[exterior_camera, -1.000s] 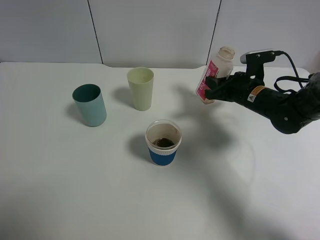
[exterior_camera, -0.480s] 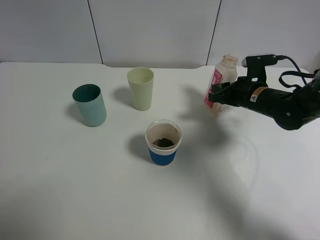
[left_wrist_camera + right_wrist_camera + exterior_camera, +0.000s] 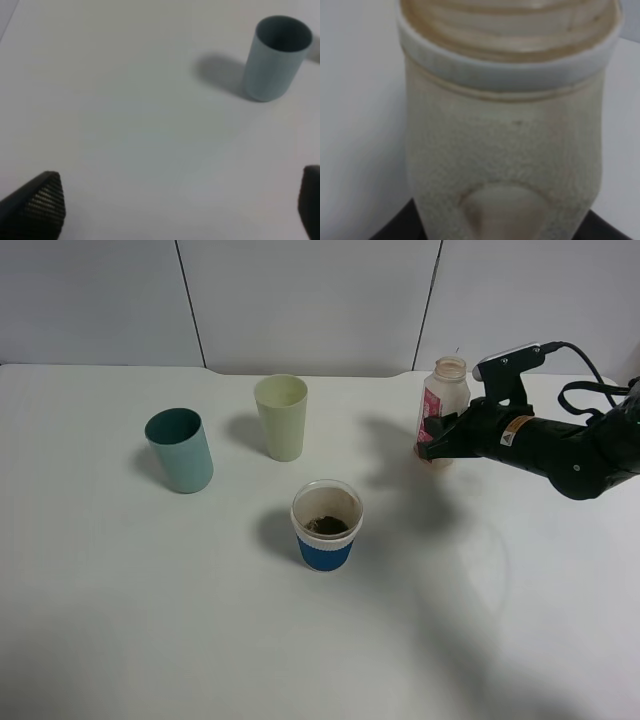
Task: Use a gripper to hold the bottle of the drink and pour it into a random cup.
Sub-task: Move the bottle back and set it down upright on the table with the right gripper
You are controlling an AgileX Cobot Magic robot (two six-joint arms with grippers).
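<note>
the right gripper [image 3: 437, 432] is clenched on the bottle of the drink [image 3: 441, 400], grasping its lower part, where the black fingers cover much of the pink label; the bottle stands about upright at the far right of the white table [image 3: 150, 620], its open neck up, and whether its base touches the surface cannot be told from the high view. in the right wrist view the bottle [image 3: 507, 150] fills the picture, whitish and translucent with a brown-stained threaded neck. the cup [image 3: 326, 525], white with a blue sleeve, stands near the middle of the table, well apart from the bottle, with some dark brown drink [image 3: 326, 525] at its bottom. behind it stands a pale green cup [image 3: 281, 416], and to the left of that a teal cup [image 3: 180, 449], both upright. the left gripper [image 3: 180, 210] shows only in its own wrist view, its 2 fingertips [image 3: 42, 202] spread wide and released over bare table, with the teal cup [image 3: 275, 57] ahead of it
</note>
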